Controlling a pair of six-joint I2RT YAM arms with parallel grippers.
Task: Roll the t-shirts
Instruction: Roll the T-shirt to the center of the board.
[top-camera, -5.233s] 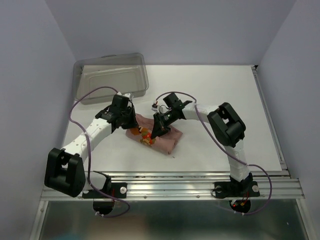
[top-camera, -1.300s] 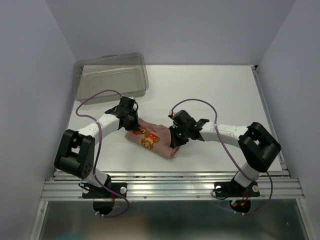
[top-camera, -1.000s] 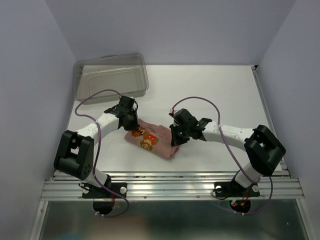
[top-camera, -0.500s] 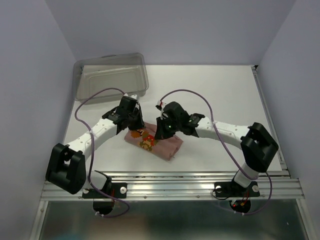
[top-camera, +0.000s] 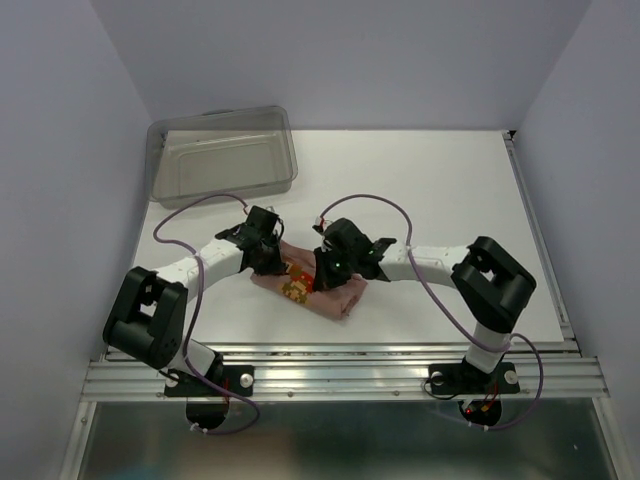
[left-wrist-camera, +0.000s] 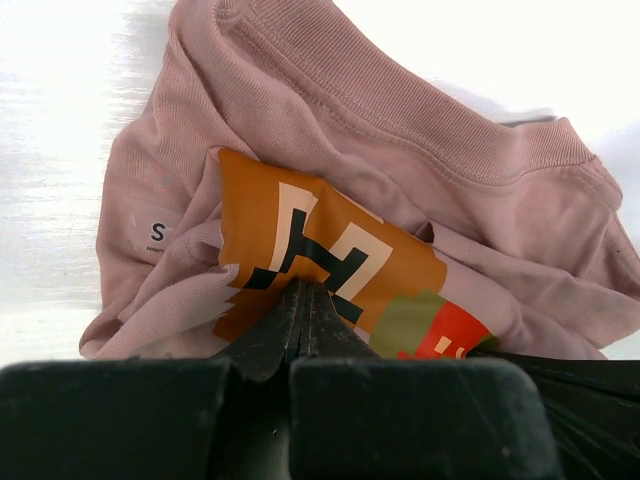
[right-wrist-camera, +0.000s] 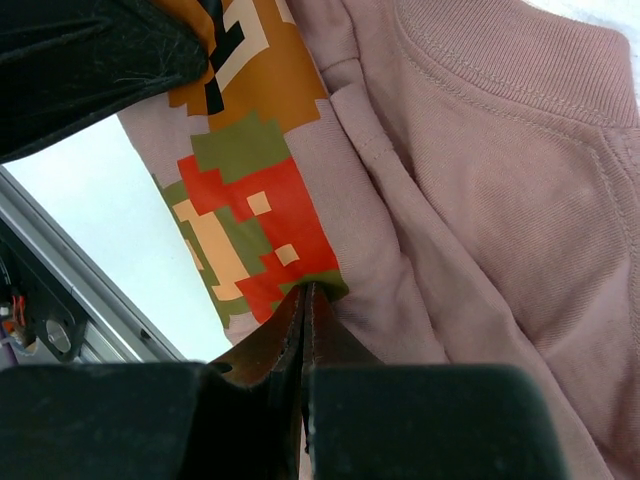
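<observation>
The dusty-pink t-shirt (top-camera: 338, 297) lies as a short bunched roll on the white table, near the front middle. Its orange, red and green print (left-wrist-camera: 330, 250) faces up, and the ribbed collar (left-wrist-camera: 440, 130) shows in the left wrist view. My left gripper (top-camera: 274, 262) is shut, with its tips (left-wrist-camera: 303, 286) pressed onto the orange part of the print. My right gripper (top-camera: 322, 276) is also shut, its tips (right-wrist-camera: 308, 288) resting on the red and green edge of the print (right-wrist-camera: 250, 215). No cloth shows between either pair of fingers.
A clear grey plastic bin (top-camera: 222, 152) stands at the back left of the table (top-camera: 450, 190). The metal rail (top-camera: 340, 375) runs along the near edge, just in front of the roll. Purple cables loop above both arms.
My right gripper has moved left, from the roll's right end onto the print. The left gripper has shifted slightly toward the front. The roll looks a little more bunched.
</observation>
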